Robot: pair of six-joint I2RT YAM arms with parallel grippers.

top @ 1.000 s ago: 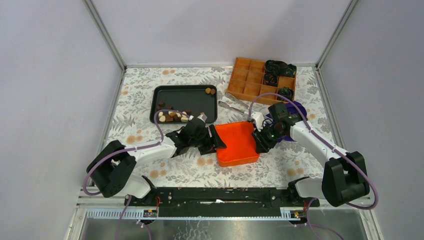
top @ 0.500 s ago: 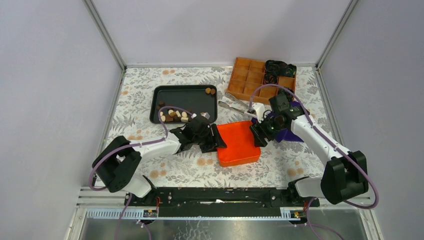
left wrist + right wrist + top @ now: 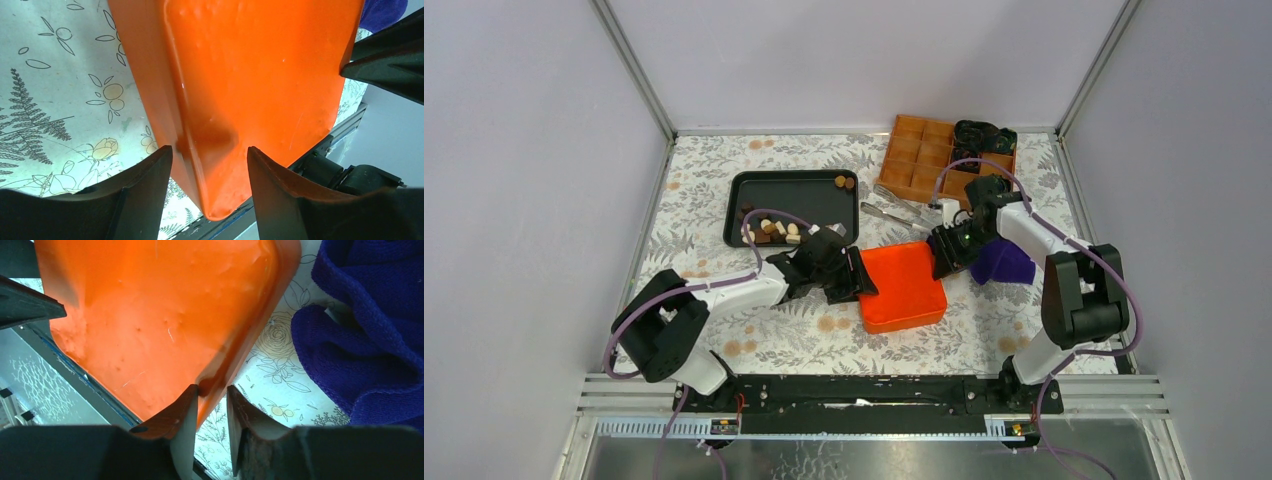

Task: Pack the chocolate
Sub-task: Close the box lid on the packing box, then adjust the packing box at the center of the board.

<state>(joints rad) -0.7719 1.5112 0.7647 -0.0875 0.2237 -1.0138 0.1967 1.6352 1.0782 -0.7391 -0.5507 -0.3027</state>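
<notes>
The chocolate (image 3: 769,232) lies as several small brown and cream pieces at the near left of a black tray (image 3: 804,192), with two brown rounds (image 3: 844,182) at its far right corner. A closed-topped orange box (image 3: 904,290) sits between my grippers; it also shows in the left wrist view (image 3: 260,65) and the right wrist view (image 3: 150,315). My left gripper (image 3: 856,272) is open, its jaws (image 3: 210,160) straddling the orange box's left edge. My right gripper (image 3: 941,255) is closing on the box's right edge (image 3: 212,390).
A wooden compartment box (image 3: 929,160) stands at the back right with black-and-green bundles (image 3: 982,135) in its right cells. Metal tongs (image 3: 889,210) lie between the box and the black tray. A purple cloth (image 3: 1002,262) lies right of the orange box.
My right arm has swung back and slightly left, its forearm now over the purple cloth, gripper staying on the orange box's edge. The box has turned slightly. My left gripper stayed at the box's left side.
</notes>
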